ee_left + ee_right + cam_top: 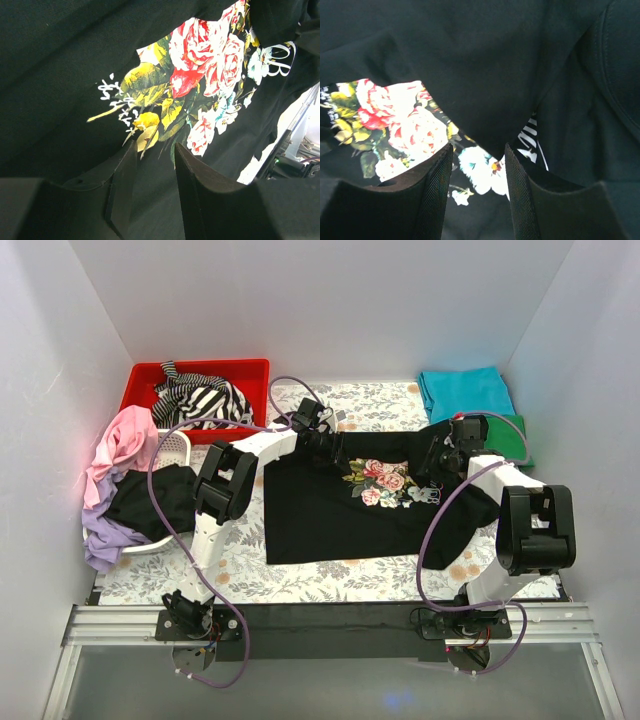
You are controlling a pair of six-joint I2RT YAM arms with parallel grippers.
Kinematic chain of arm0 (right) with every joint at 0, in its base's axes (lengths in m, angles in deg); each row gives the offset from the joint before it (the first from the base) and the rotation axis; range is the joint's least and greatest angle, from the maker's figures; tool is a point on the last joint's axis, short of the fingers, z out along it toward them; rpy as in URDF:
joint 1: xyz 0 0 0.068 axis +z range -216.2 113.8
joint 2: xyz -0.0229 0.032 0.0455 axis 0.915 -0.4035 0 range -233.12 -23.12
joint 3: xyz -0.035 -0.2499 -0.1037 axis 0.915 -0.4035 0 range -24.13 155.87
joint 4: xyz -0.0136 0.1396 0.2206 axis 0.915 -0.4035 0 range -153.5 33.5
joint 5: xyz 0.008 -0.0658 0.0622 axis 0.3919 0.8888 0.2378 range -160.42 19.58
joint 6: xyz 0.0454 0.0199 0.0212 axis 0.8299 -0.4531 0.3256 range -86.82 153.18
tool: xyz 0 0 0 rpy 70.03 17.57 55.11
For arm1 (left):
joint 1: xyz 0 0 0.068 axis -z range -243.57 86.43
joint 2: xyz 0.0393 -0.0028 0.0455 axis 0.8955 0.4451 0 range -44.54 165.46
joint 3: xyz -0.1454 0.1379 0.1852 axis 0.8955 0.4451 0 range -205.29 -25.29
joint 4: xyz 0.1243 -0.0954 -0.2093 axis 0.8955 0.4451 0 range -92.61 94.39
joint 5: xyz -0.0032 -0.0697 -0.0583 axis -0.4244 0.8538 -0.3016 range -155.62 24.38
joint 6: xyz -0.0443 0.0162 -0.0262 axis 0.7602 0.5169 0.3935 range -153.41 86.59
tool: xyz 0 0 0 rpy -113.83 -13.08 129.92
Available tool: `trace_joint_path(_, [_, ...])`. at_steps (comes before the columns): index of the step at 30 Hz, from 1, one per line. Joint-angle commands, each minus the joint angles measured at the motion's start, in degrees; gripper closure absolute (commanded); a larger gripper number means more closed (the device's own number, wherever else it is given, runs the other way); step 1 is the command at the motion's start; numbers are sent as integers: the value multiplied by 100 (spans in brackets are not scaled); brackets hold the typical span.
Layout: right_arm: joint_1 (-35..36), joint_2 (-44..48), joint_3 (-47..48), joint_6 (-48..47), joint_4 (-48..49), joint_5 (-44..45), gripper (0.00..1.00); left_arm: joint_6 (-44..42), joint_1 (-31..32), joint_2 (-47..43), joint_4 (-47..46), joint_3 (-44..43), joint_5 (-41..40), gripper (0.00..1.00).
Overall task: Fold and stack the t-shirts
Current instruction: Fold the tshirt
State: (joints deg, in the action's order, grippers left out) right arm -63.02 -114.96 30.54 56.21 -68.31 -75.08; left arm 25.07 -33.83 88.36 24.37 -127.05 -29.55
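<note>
Lying spread over the middle of the flower-patterned tabletop (380,405) is the black cotton t-shirt with the pink-rose print and pale lettering (330,520), chest side up, and its right side near the sleeve looks bunched. It is thin, limp cloth. It will be light to lift, will sag and crease wherever it is unsupported, and will drag on the printed covering rather than slide. The best holds look to be the hems, shoulder seams and sleeve edges, two corners at once, so that a whole edge travels together.

The left tool (155,150) sits toward the hem end with only a narrow gap between its fingers, and the rose print lies just beyond them with nothing visibly caught. The right tool (477,150) is open wider at the far sleeve side. A flap of black cloth dips toward its gap over the print, but whether it is pinched I cannot tell.

Around it, a folded teal t-shirt (465,390) rests on a green one (518,430) at the far right. A striped tee (205,400) fills the red plastic bin (200,365). Pink (125,435) and lilac (105,535) tees spill from the white slotted basket (178,445) at the left. Plain white walls (320,300) close in three sides, leaving modest room to swing a fold.
</note>
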Motion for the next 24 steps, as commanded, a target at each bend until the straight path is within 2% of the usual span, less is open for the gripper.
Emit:
trace_joint_path(1, [-37, -186, -27, 132, 426, -96, 48, -82, 15, -177, 62, -11, -39, 66])
trace_joint_path(13, [-89, -203, 201, 53, 109, 309, 45, -91, 15, -89, 97, -11, -39, 66])
trace_joint_path(19, [-90, -362, 78, 53, 539, 63, 47, -117, 15, -107, 105, 15, -101, 66])
trace_joint_path(22, [-90, -432, 70, 18, 732, 19, 53, -109, 6, -98, 105, 24, -109, 66])
trace_joint_path(24, [-98, -441, 43, 9, 855, -51, 69, -109, 15, -80, 105, 15, -109, 66])
